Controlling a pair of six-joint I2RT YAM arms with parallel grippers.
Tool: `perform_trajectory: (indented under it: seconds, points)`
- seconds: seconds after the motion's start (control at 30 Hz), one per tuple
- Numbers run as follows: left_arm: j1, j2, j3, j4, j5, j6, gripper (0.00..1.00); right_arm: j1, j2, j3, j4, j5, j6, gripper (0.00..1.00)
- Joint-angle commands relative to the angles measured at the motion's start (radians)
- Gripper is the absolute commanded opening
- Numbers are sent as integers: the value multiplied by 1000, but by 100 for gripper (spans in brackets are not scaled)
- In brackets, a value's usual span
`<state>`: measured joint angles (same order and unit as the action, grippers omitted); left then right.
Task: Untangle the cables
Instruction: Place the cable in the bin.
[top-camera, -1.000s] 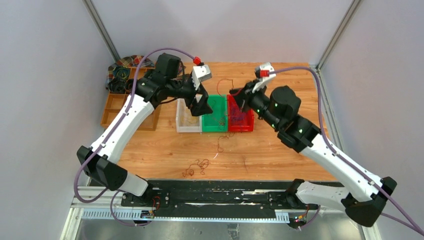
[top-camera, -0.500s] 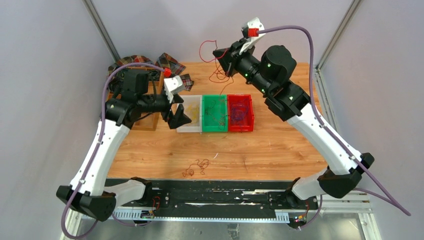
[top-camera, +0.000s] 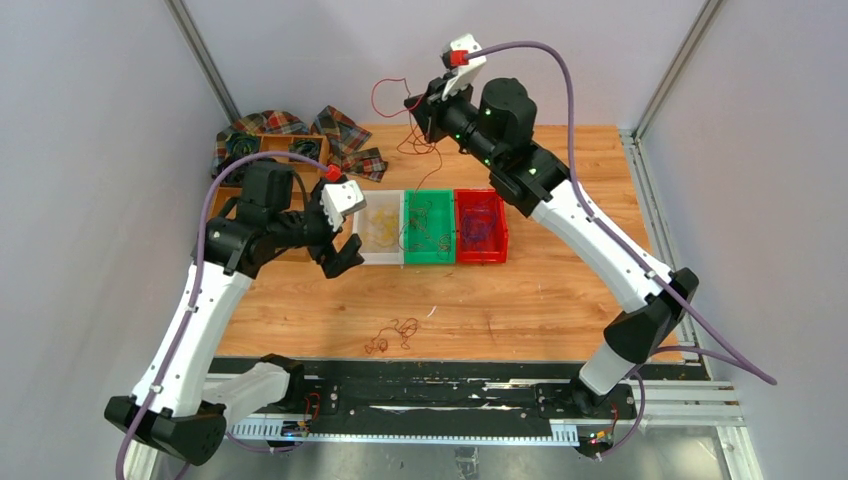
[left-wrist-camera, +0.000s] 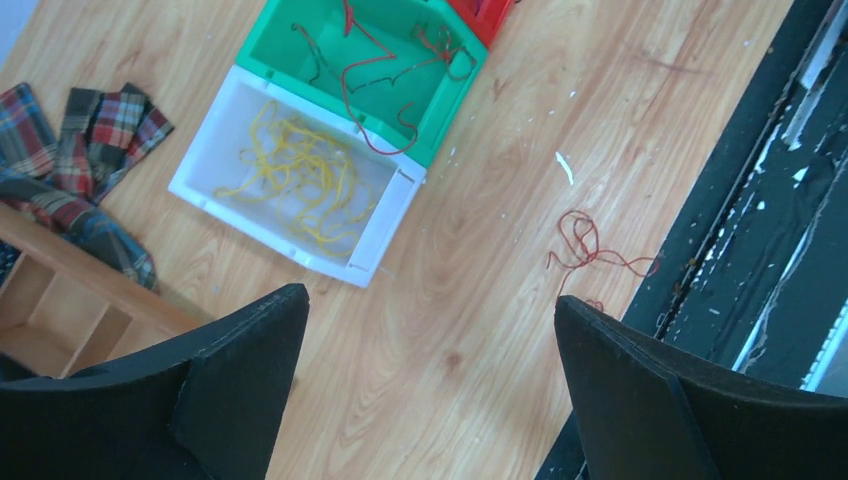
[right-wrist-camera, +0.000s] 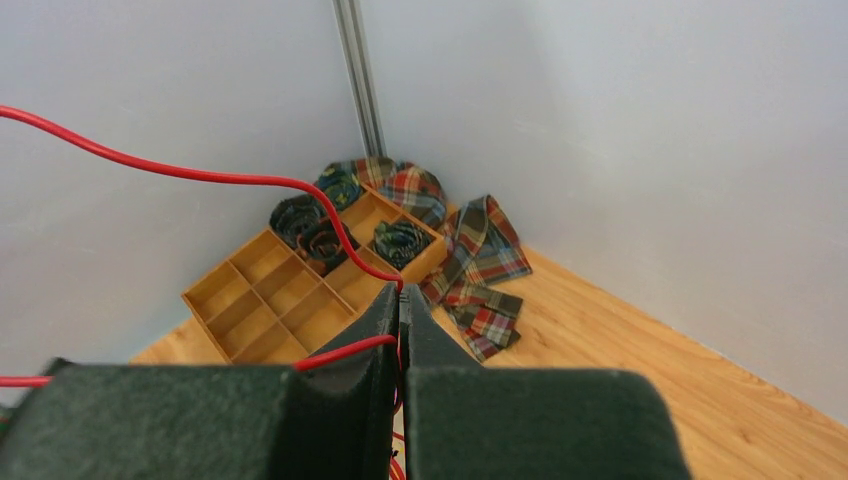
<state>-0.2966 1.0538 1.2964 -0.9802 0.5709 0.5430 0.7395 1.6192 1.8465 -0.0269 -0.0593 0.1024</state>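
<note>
red cable (right-wrist-camera: 250, 181) in right gripper (right-wrist-camera: 400, 300) (aloft)

Overhead overview, left wrist downward, green bin (top-camera: 430, 258) shared

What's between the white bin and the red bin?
The green bin, holding dark red cables, flush against the white bin and red bin; top external view shows it.

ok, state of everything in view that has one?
right gripper, shut on red wire, held high.
red wire, aloft, trailing down to green bin.
left gripper, open, empty.
white bin, holds yellow wires.
green bin, holds dark red wires.
red bin, holds purple wires.
loose wire clump, tangled on table.
</note>
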Motion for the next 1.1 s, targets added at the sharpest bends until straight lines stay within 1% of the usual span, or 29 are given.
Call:
perform_trajectory:
  seconds: [0.0,0.27,0.47,0.73,0.83,0.93,1.07]
  points:
    - [4,-50,-19,-18,-51,56,98,-21,21,-32,53,18,-30,1]
    - [4,-47,-15,-19,-57,66,98,-59,8,-37,67,31,-33,1]
    - [4,-29,10,-18,-60,51,98,-94,-4,-10,61,20,-28,1]
    - [4,-24,27,-18,-63,45,98,-99,2,-18,52,15,-32,0]
    - [4,-23,31,-18,-65,43,98,-114,3,40,35,22,-53,1]
    - [4,-24,34,-19,-70,47,98,-128,4,112,18,-4,-42,1]
    - [4,-20,32,-18,-69,44,98,-129,-6,68,25,-28,-18,1]
